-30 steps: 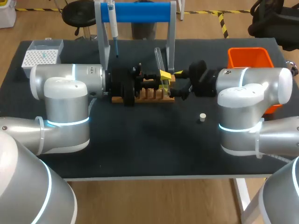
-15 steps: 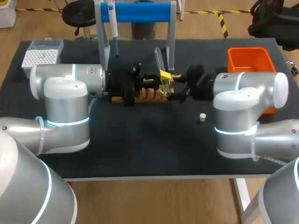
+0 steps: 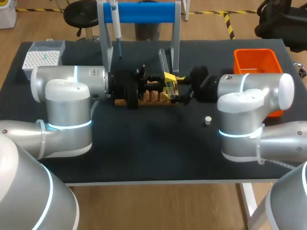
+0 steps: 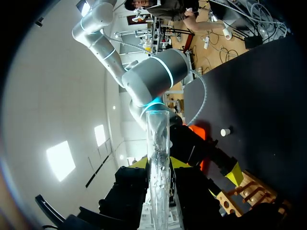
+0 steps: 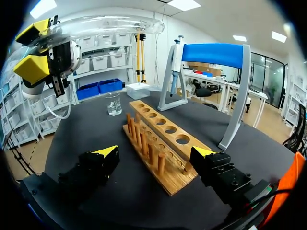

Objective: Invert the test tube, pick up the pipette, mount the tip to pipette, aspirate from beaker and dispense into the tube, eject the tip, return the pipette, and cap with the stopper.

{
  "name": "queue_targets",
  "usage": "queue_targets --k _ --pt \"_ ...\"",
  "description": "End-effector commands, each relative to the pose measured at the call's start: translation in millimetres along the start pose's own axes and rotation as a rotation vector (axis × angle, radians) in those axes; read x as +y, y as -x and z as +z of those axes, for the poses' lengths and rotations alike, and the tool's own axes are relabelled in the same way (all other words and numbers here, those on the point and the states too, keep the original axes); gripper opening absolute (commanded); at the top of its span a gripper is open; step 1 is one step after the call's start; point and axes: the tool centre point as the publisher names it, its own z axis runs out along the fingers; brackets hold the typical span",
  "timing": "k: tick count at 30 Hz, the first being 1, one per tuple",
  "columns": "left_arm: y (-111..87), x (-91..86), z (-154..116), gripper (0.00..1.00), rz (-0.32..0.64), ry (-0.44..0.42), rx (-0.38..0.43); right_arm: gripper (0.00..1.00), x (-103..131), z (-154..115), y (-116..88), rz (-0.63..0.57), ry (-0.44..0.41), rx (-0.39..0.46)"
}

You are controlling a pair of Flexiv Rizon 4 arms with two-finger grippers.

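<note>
Tube (image 5: 105, 26) lies sideways, clenched in the left hand (image 5: 41, 48), high over the surface (image 3: 144, 148) beside the rack (image 5: 158, 129). Right hand (image 5: 156, 153) is spread wide, facing the rack's end, grasping nothing. Stopper (image 3: 207, 120) stands well apart.

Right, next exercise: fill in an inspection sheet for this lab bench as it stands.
Surface: black table, no spills seen.
Job's things: test tube held roughly level in the air; wooden rack; pipette hanging on blue stand; tip box; beaker; stopper loose on the table; orange bin.
Clutter: nothing seen.
Grippers: left gripper shut on the test tube; right gripper open, fingers either side of the rack's end.
Cables: grey hose along the right arm.
Surroundings: black stool, yellow-black floor tape, shelves with blue bins, a person.
</note>
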Motion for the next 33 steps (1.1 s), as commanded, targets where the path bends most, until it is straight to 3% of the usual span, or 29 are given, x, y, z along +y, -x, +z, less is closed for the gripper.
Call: queue_targets --k 1,33 --pt "0.5 -1.0 1.0 0.0 0.002 0.004 0.001 1.0 0.0 1.3 0.2 -0.001 -0.005 0.002" --pt "0.5 -1.0 1.0 0.0 0.002 0.004 0.001 1.0 -1.4 2.2 -2.4 -0.014 -0.002 -0.014"
